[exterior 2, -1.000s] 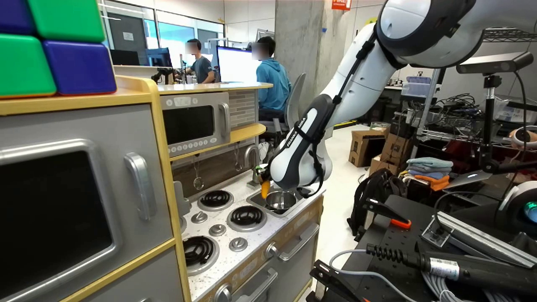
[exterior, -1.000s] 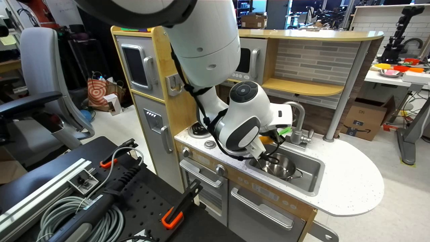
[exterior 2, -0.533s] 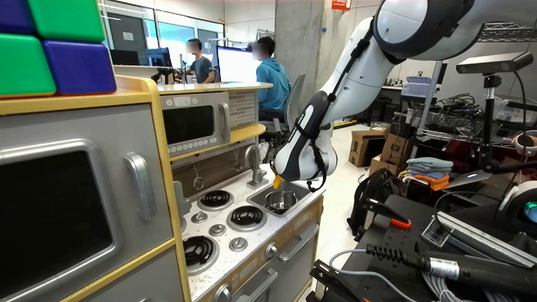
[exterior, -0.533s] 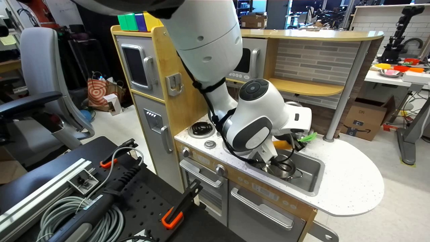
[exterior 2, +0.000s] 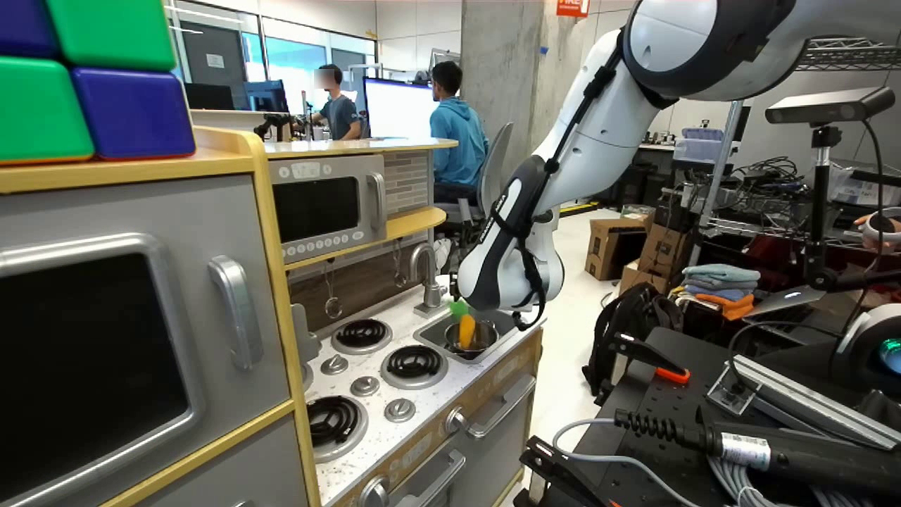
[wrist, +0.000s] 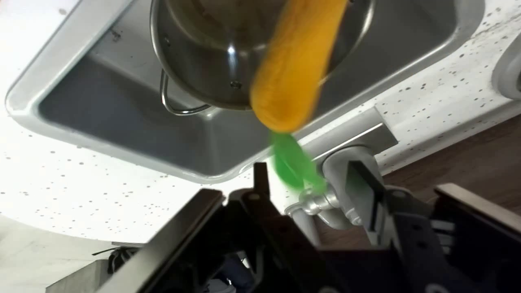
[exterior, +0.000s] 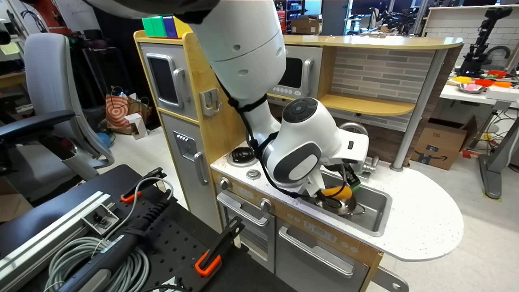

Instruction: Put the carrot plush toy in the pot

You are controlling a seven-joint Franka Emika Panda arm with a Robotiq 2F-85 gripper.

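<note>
The carrot plush toy (wrist: 299, 65) is blurred and out of my fingers. Its orange body is at the opening of the steel pot (wrist: 220, 91), and its green leaves (wrist: 291, 162) point up toward the fingertips. In both exterior views the orange body (exterior: 338, 192) (exterior 2: 467, 331) overlaps the pot (exterior: 349, 207) (exterior 2: 486, 339), with the leaves on the faucet side. I cannot tell whether it rests on the pot or is falling. My gripper (wrist: 307, 175) is open just above the leaves, with a gap on both sides. The exterior view shows its dark fingers (exterior: 352, 175) partly hidden.
The pot stands in the grey sink (exterior: 375, 211). A faucet (exterior 2: 424, 271) and its handle stand close behind the sink, near my fingers in the wrist view. Stove burners (exterior 2: 414, 362) lie beside the sink. A shelf (exterior: 365, 104) and a microwave (exterior 2: 324, 204) are above the counter.
My gripper first moved toward the pot with the carrot between its fingers. Since then it has opened, and the carrot has dropped from the fingers to the pot. The arm has shifted back slightly.
</note>
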